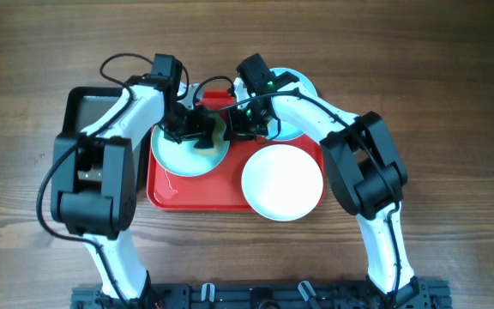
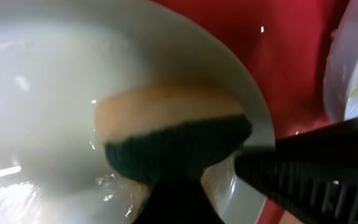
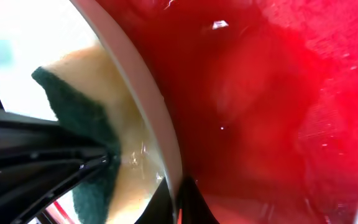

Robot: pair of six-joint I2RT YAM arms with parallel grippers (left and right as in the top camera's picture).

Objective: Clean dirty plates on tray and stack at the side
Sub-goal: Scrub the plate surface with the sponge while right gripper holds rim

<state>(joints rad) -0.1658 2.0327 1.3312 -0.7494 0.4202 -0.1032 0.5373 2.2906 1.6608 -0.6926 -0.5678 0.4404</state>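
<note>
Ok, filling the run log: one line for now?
scrubbing | left gripper: shut on sponge | right gripper: shut on plate rim | plate on tray

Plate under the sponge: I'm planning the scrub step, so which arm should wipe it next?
Left. The left pincer is shut on the sponge, which is pressed inside the plate. The right pincer carries no sponge and only sits at the plate's rim.
</note>
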